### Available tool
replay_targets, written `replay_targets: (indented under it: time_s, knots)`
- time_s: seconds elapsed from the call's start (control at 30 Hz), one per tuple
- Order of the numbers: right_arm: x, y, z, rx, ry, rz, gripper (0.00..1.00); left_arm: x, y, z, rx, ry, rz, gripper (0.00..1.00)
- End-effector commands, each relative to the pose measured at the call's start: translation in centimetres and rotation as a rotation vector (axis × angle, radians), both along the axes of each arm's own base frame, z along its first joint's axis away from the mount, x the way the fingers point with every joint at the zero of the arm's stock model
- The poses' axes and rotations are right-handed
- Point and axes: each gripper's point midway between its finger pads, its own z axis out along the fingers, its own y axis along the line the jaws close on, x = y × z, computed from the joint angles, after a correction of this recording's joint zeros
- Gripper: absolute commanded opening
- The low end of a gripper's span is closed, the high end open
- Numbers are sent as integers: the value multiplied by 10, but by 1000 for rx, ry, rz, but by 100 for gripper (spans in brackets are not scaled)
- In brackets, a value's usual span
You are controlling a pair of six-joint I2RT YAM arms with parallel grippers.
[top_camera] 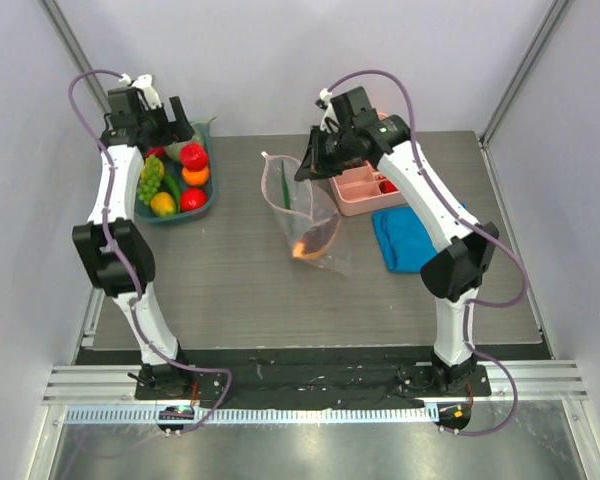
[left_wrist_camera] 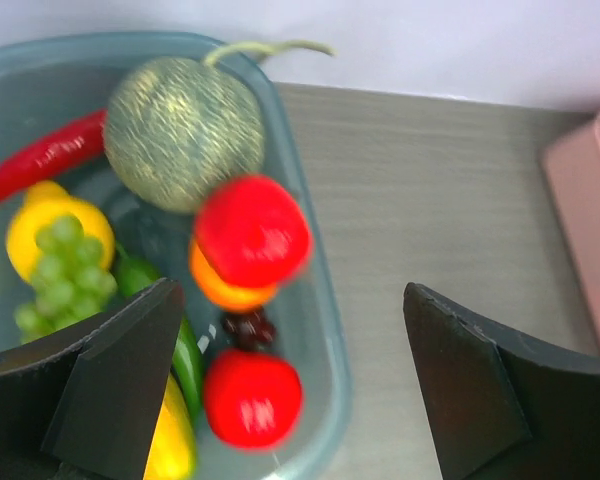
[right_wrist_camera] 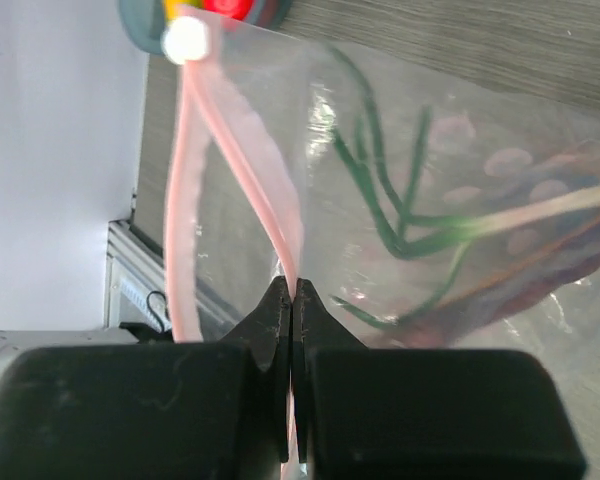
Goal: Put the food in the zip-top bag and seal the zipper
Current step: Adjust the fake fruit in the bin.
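Observation:
The food lies in a teal bin (top_camera: 202, 205) at the back left: a netted green melon (left_wrist_camera: 185, 130), a red chili (left_wrist_camera: 40, 160), green grapes (left_wrist_camera: 65, 265), an orange (left_wrist_camera: 225, 288) and two red fruits (left_wrist_camera: 252, 230) (left_wrist_camera: 252, 397). My left gripper (left_wrist_camera: 292, 290) hangs open over the bin's right side (top_camera: 178, 122), holding nothing. My right gripper (right_wrist_camera: 292, 290) is shut on the pink zipper (right_wrist_camera: 270, 170) and holds the zip-top bag (top_camera: 305, 215) up by its mouth. The white slider (right_wrist_camera: 185, 40) sits at the strip's far end. Inside the bag are an orange-brown piece (top_camera: 308, 248) and a green stemmed item (right_wrist_camera: 400, 200).
A pink divided tray (top_camera: 365, 190) stands right of the bag, under my right arm, and its edge shows in the left wrist view (left_wrist_camera: 590, 230). A blue folded cloth (top_camera: 405, 238) lies in front of that tray. White walls close the table's back and sides.

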Motion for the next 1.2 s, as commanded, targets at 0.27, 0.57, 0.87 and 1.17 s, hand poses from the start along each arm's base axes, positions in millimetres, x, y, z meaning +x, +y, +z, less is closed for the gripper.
replay_targets:
  time_s: [0.27,0.57,0.87,1.17]
  knots:
    - [12,3,1,6,-47,-14,1,121,55,-38,199,-156,140,100]
    - [14,3,-5,9,-29,-8,1,144,60,-101,232,-118,114,100]
    - [22,-9,-5,14,-28,-22,1,87,43,-110,200,30,-10,83]
    - [29,-19,-9,39,7,-24,1,20,57,-99,110,213,-16,59]
